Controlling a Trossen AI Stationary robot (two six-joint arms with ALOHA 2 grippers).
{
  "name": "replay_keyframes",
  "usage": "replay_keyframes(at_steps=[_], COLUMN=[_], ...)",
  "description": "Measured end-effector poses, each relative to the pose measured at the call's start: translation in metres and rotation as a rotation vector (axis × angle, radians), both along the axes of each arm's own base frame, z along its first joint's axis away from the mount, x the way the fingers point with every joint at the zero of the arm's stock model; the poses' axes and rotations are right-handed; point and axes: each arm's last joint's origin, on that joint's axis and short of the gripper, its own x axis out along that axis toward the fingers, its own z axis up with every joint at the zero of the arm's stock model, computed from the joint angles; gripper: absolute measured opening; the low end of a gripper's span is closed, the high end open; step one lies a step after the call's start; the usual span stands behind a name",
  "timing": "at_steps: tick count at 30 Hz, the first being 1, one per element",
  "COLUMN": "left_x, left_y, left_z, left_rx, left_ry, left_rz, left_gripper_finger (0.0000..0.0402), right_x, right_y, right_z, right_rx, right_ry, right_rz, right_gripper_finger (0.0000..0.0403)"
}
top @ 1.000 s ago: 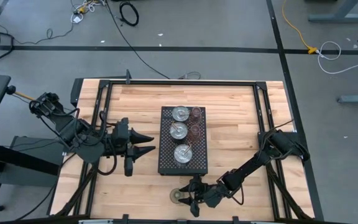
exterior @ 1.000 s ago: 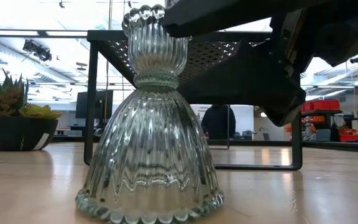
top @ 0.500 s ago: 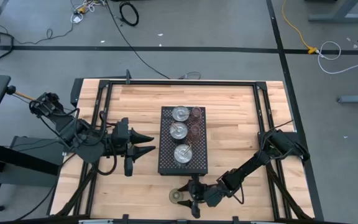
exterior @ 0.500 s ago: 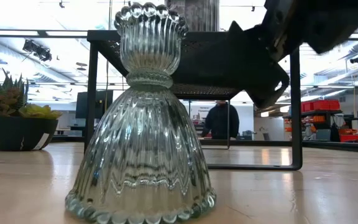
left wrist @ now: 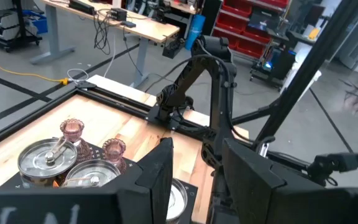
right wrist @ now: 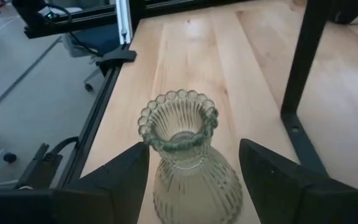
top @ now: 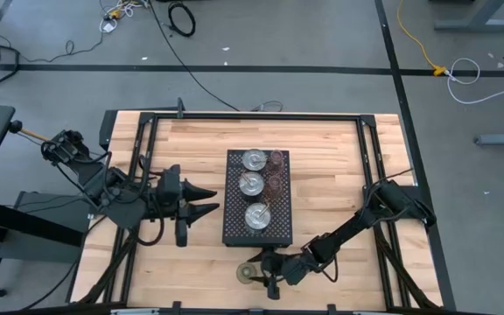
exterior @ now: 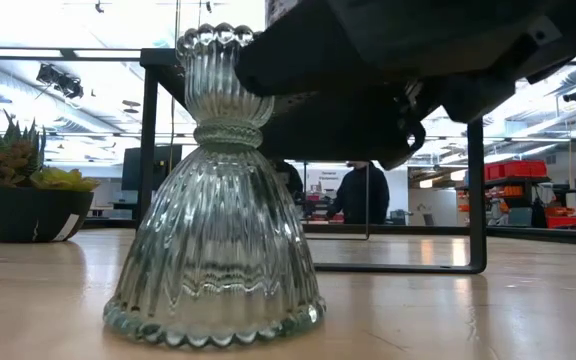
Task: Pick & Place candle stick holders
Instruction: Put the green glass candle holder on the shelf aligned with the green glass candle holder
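I can read no brand or label anywhere. The olive-green ribbed glass candle stick holder (right wrist: 188, 158) stands upright on the wooden table (top: 331, 157) near its front edge, in front of the black perforated tray (top: 234, 229). My right gripper (right wrist: 191, 168) straddles it, fingers apart, not touching the glass. Since a second ago it has moved in over the holder, which slid slightly left. My left gripper (top: 208, 202) waits partly open and empty, left of the tray.

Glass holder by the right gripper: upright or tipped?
Upright. The glass holder stands flat on its beaded base on the table, cup facing up.
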Motion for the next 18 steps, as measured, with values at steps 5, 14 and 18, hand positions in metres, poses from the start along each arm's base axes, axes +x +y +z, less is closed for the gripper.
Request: replay_keyframes(at_steps=[5, 14, 18], left_x=[0.0, 0.0, 0.0], left_y=[0.0, 0.001, 0.001], left_z=[0.001, 0.002, 0.002], left_rx=[-0.006, -0.006, -0.006], left_ry=[-0.016, -0.02, -0.021], left_rz=[0.016, 0.026, 0.026], left_gripper_finger=[0.0142, 0.0142, 0.0142], right_x=[0.001, 0.009, 0.018], right_y=[0.0, 0.006, 0.012], right_z=[0.001, -0.02, -0.024], right_rx=[0.011, 0.042, 0.03], right_ry=[-0.002, -0.039, -0.048], right_rz=[0.027, 0.049, 0.04], right_gripper_finger=[0.0247, 0.0247, 0.0247])
